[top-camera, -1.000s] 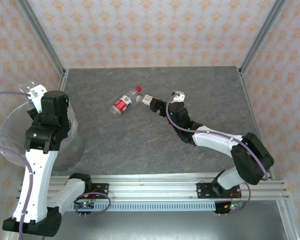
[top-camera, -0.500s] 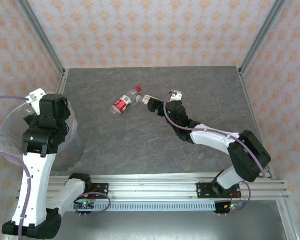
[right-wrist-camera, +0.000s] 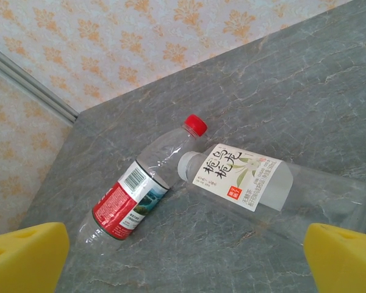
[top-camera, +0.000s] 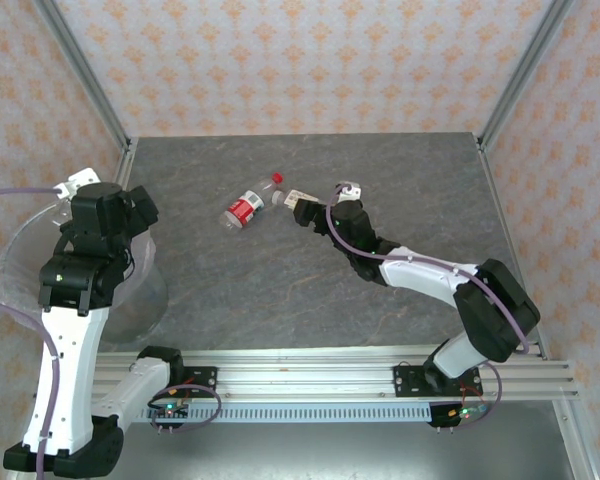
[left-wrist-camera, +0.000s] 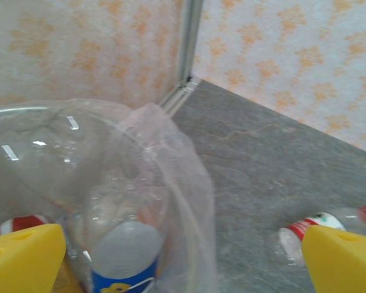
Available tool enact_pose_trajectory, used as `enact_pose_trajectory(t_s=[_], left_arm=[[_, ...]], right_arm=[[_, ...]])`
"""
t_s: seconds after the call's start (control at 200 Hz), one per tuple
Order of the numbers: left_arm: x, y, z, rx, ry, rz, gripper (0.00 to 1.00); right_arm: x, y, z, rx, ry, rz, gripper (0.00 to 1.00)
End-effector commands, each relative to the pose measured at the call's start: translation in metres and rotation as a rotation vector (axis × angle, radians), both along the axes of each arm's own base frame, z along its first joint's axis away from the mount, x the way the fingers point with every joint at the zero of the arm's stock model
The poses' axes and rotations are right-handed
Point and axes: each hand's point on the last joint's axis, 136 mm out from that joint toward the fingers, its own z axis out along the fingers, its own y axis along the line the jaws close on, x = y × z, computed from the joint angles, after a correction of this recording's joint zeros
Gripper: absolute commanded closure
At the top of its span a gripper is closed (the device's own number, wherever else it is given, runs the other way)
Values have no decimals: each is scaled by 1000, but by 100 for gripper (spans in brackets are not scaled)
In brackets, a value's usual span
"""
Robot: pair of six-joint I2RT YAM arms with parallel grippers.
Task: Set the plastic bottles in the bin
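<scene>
The white-label bottle (right-wrist-camera: 244, 180) lies on its side on the grey table (top-camera: 380, 170), its pale cap end touching the shoulder of a red-label bottle (right-wrist-camera: 131, 195) with a red cap. Both are well apart from the bin (top-camera: 130, 305) at the table's left edge. The right gripper (right-wrist-camera: 183, 268) hangs close over the white-label bottle with its yellow fingers wide apart and nothing between them, but it is only waiting while the left arm heads back to the table for the red-label bottle. To pick up the white-label bottle well, the fingers should come down astride the clear body, behind the label and away from the cap end, so that closing does not catch or roll the red-label bottle. A gentle squeeze should do, since thin plastic dents and slips. Lifting straight up before swinging left would leave the neighbour undisturbed. The left gripper (left-wrist-camera: 183, 262) is spread and empty above the bin, where a blue-label bottle (left-wrist-camera: 125, 262) already lies in the crinkly liner. That arm should move off before the bottle is carried over.
</scene>
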Motion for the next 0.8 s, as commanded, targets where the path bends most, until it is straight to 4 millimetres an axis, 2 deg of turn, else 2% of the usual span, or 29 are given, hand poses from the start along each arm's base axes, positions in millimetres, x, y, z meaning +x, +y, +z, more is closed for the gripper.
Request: enact_pose_trajectory(t_s=[0.0, 0.185, 0.405, 0.551, 0.796], left_arm=[[22, -19, 17, -70, -83, -106, 0], [55, -54, 10, -141, -65, -269, 0], [80, -81, 4, -13, 32, -328, 0], [100, -97, -12, 2, 94, -374, 0], [140, -124, -49, 16, 206, -431, 0]], right_arm=[[4, -1, 4, 29, 22, -9, 1], [1, -3, 6, 24, 16, 1, 1], [-3, -17, 6, 13, 29, -39, 1], [-4, -27, 2, 9, 66, -60, 1], [-1, -63, -19, 68, 184, -141, 1]])
